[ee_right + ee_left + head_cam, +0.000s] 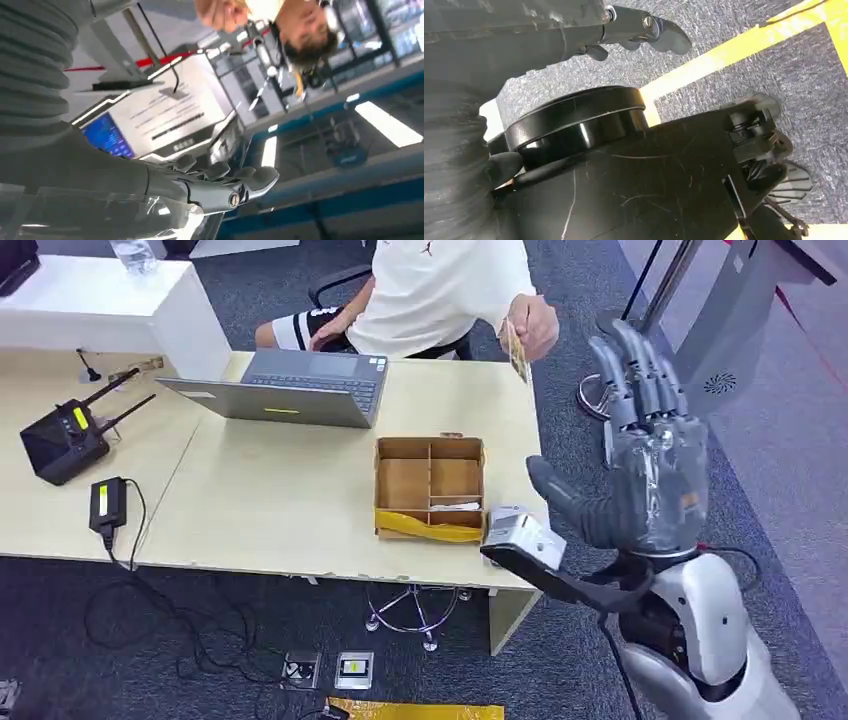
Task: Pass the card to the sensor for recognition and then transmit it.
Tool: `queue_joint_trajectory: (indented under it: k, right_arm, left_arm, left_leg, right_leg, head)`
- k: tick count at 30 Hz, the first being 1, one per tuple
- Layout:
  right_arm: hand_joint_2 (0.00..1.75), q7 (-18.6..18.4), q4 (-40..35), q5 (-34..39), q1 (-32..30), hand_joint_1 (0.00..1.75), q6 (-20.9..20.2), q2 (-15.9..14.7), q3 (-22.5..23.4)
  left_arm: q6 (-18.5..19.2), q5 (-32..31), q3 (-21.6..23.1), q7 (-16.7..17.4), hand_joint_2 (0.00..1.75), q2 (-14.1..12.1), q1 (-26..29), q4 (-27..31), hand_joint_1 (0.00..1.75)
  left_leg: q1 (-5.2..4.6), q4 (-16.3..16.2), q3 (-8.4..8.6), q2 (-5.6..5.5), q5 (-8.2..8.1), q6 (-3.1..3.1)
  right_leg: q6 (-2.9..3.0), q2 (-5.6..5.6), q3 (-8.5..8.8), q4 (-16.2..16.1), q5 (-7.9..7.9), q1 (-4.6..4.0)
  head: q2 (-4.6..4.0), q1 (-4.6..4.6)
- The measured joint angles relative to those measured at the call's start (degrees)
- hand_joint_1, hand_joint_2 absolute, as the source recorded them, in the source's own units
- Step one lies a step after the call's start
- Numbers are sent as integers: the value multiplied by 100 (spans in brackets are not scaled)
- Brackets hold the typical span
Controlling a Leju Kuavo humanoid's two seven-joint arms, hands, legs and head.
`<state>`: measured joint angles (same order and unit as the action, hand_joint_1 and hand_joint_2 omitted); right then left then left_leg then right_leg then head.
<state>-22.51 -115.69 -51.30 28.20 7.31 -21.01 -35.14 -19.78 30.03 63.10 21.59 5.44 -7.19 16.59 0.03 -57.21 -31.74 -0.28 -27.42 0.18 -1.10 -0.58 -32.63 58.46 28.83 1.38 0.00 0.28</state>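
You are at the very start of the job: the card (pixel 516 348) is not yet yours. A person (pixel 440 290) seated at the far side of the table (pixel 280 490) holds it out in one hand, past the table's far right corner, and your right hand (pixel 640 455) is raised just beside it with the fingers spread upward and the thumb out to the side, holding nothing. As I judge it, the step in hand is taking the card from the person, and the next move calls for you to bring the right hand's fingers and thumb around the card's free edge and pinch it flat before the person lets go; only then can you carry it to the sensor. The likely sensor is the small silver-and-black device (pixel 515 537) at the table's near edge, touching the divided cardboard box (pixel 430 485), though I cannot be sure of that from here. The head view gives you the whole layout: the open laptop (pixel 300 385), the black router (pixel 62 440) and the gap between hand and card. The right wrist view (pixel 220 187) adds what the head view lacks, a lit display screen (pixel 160 120) beyond the open fingers. The left wrist view shows your left hand (pixel 644 30) hanging over grey carpet with yellow floor tape (pixel 734 50), fingers open and holding nothing.
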Motion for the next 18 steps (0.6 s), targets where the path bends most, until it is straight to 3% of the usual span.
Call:
queue_joint_trajectory:
  k: [8, 12, 15, 18]
  right_arm:
    - [175, -70, 711, 501, 673, 0, -624, 381, -648]
    - [175, -98, 1262, 612, 977, 0, -735, 619, -989]
    - [175, -98, 1650, 658, 1195, 0, -783, 785, -1186]
    - [175, -31, 2014, 763, 1318, 0, -796, 960, -1349]
  left_arm:
    - [7, -11, 142, -195, 175, -22, -14, 7, 0]
    - [-337, -171, 267, -542, 175, -24, 15, 72, 0]
    - [-542, -486, 405, -678, 175, -48, 41, 193, 0]
    - [-553, -1240, 656, -577, 175, -92, 34, 330, 0]
  left_leg:
    - [0, 0, -6, -5, 2, 0]
    - [0, -1, -6, -8, 3, 0]
    - [0, -1, -5, -7, 3, 0]
    - [0, -1, -6, -8, 3, 0]
  right_leg:
    - [0, 2, -5, 2, 0, 0]
    - [0, -3, -9, 1, 0, 0]
    - [1, -1, -10, 2, 0, -1]
    - [1, -1, -11, 2, 0, -1]
  head:
    - [0, -2]
    - [0, -2]
    - [0, 0]
    - [0, -2]
